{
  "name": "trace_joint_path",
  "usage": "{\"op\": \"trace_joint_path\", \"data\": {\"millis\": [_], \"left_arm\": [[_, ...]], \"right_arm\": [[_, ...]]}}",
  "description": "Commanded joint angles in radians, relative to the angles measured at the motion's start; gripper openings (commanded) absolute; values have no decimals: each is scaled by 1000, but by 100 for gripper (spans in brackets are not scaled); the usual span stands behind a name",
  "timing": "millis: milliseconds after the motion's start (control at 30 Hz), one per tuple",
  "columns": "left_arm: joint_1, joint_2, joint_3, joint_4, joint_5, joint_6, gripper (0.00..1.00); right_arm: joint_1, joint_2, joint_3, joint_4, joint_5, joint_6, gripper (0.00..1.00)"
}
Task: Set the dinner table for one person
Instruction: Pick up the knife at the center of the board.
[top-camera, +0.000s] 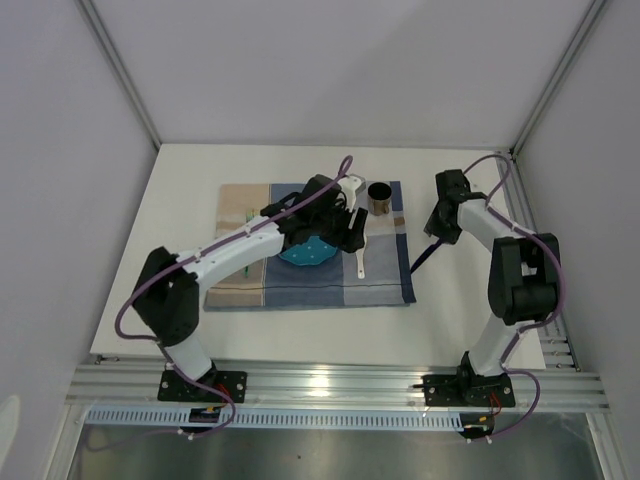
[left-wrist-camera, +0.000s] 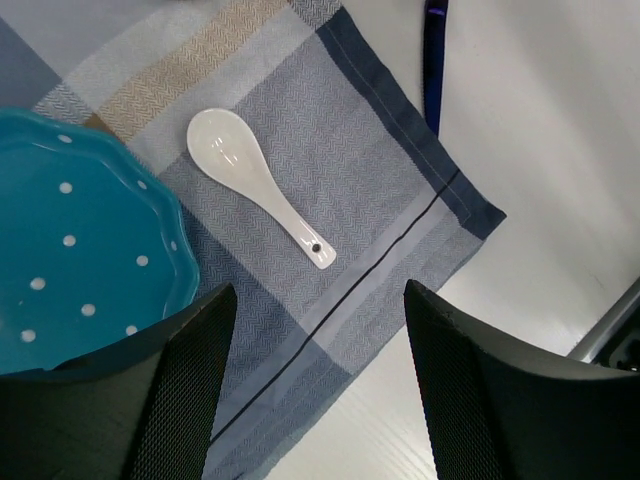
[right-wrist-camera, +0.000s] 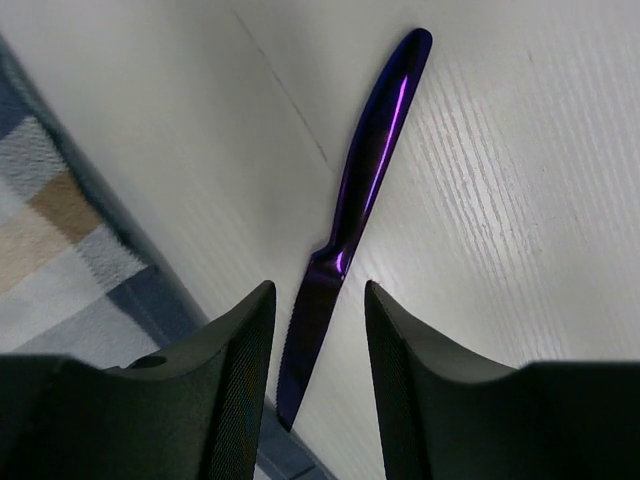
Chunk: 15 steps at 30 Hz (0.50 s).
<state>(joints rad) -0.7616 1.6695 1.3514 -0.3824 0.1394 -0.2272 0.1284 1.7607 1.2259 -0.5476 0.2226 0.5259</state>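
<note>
Across the whole work area: large plain white matte rectangular table, faint streaked grain up close, silver aluminium rail along the near edge. It carries everything noted below.

- Centre of table: blue-and-beige checked cloth placemat.
- On the mat: teal scalloped plate with white dots; glossy white ceramic spoon just right of the plate, apart from it; dark metal cup at the far right corner.
- Bare table just right of the mat: iridescent purple-blue knife lying flat, blade tip near the mat's edge.
- Left end effector hovers over the mat by the spoon, fingers spread, released, nothing between them.
- Right end effector sits above the knife blade, fingers apart on either side, not clamping it.
</note>
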Motion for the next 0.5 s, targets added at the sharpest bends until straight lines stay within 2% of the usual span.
{"op": "trace_joint_path", "data": {"millis": [0,200,467], "left_arm": [[-11,64,55,43,39,2,72],[-15,190,146,51,46,9,72],[-24,95,63,59,40,-9,72]], "right_arm": [[-18,78,20,15,15,29,45],[-15,140,43,0,18,33,45],[-12,166,34,-2,21,49,35]]}}
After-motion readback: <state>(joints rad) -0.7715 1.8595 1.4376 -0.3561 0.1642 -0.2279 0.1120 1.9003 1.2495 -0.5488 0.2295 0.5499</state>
